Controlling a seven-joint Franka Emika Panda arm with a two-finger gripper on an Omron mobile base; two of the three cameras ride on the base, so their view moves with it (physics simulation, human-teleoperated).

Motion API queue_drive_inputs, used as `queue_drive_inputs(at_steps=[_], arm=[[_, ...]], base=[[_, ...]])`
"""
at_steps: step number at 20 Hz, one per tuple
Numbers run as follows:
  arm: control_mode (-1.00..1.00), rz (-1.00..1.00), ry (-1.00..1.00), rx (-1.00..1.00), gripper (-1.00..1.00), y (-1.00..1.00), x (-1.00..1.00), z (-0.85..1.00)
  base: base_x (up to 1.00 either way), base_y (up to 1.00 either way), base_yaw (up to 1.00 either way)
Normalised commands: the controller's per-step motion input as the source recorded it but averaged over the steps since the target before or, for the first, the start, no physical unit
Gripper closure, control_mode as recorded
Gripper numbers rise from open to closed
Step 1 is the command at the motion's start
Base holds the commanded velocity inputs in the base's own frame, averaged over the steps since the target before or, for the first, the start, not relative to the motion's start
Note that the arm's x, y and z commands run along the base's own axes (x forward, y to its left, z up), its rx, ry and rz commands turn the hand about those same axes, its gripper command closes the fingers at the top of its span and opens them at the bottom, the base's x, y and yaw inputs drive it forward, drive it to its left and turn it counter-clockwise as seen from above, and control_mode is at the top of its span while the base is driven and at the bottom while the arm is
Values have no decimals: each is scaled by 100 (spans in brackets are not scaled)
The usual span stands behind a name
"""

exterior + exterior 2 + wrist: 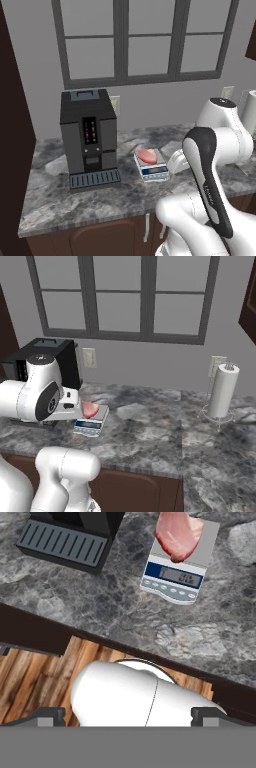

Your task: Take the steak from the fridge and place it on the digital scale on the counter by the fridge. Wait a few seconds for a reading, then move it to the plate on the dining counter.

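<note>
The pink-red steak (146, 155) (90, 408) (177, 534) lies flat on the small silver digital scale (154, 171) (89, 427) (172, 577), whose display strip is lit. The scale stands on the grey marbled counter (100, 200) (150, 441) (100, 607). In the hand view my gripper (128, 714) is open, its fingertips (50, 714) far apart with nothing held between them. It hangs back from the scale, above the counter's front edge, well apart from the steak. The fridge, the plate and the dining counter are out of view.
A tall black coffee machine (90, 137) (50, 356) (65, 542) stands just left of the scale. A paper towel roll (222, 390) stands on its holder far right. A window runs behind the counter, wooden floor (40, 682) below its edge.
</note>
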Motion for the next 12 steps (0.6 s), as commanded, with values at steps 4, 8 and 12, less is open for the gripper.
queue_drive_inputs(at_steps=[4, 8, 12], arm=[[-100, 0, 0, 0, -100, 0, 0, 0], [-100, 0, 0, 0, -100, 0, 0, 0], [-100, 0, 0, 0, -100, 0, 0, 0]], base=[[0, 0, 0], [0, 0, 0], [0, 0, 0]])
